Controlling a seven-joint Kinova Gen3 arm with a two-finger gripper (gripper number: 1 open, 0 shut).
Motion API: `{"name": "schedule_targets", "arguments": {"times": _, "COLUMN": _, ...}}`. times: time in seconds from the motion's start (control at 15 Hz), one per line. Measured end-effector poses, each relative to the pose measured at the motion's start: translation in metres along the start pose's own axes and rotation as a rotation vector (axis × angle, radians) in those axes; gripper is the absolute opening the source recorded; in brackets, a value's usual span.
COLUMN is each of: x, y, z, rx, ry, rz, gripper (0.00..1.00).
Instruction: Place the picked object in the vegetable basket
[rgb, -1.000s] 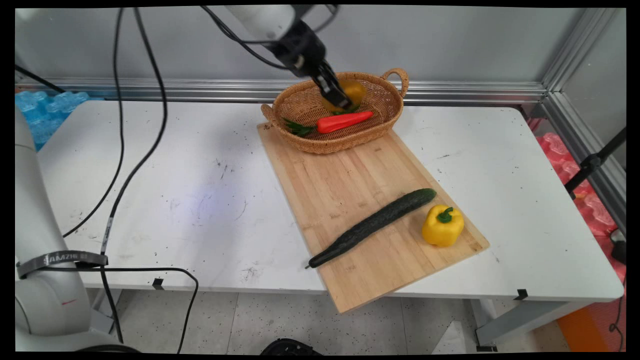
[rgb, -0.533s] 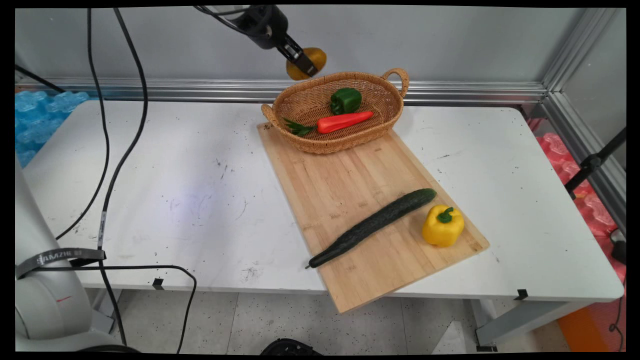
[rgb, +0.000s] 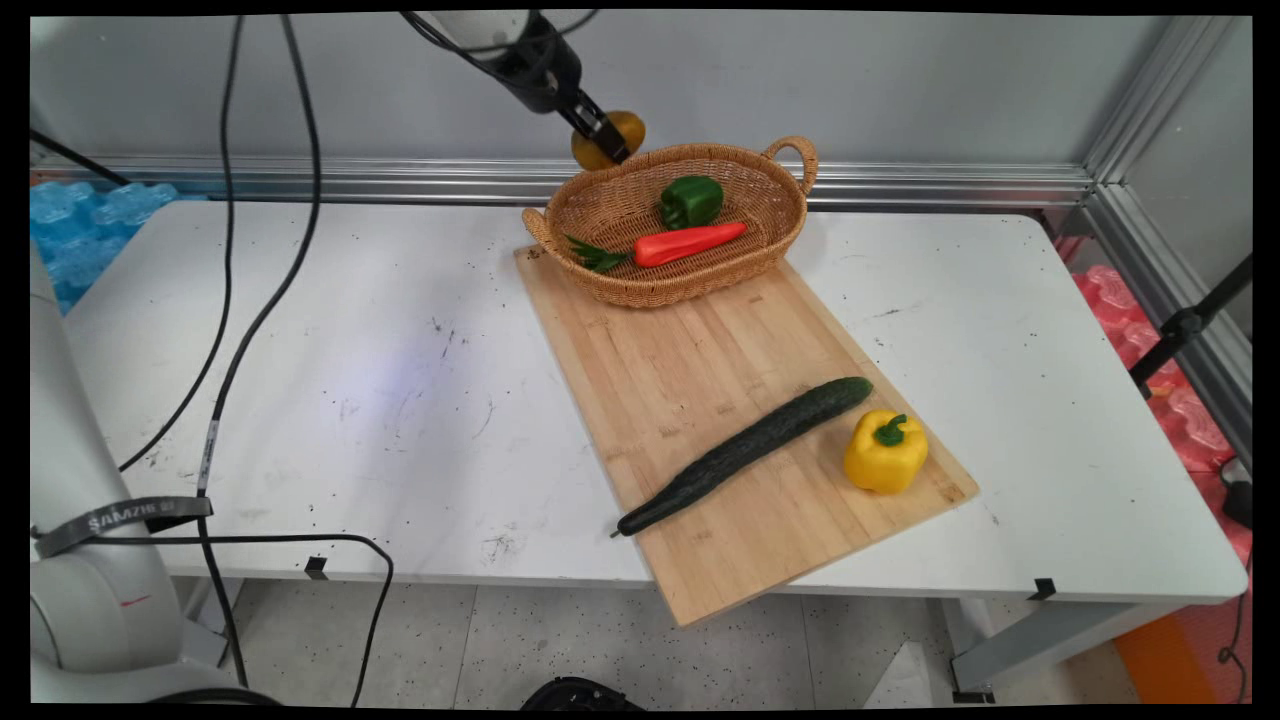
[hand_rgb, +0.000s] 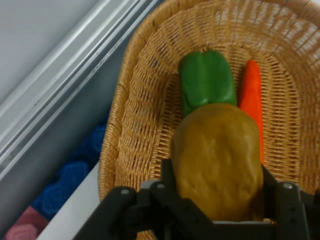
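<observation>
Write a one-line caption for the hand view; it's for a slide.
Gripper holding a potato above a wicker basket containing a green pepper and carrot.

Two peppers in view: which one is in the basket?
The green pepper, beside the carrot in the basket. The yellow pepper stands on the cutting board.

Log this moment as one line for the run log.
gripper: shut on potato | position: raised above wicker basket far rim | in basket: green pepper, carrot | on cutting board: cucumber, yellow pepper
</observation>
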Motion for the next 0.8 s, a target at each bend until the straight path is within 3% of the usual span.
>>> {"name": "schedule_targets", "arguments": {"times": 0.8, "x": -0.015, "y": -0.006, "z": 0.120, "rx": -0.054, "ry": -0.150, "rz": -0.002, "gripper": 0.00}}
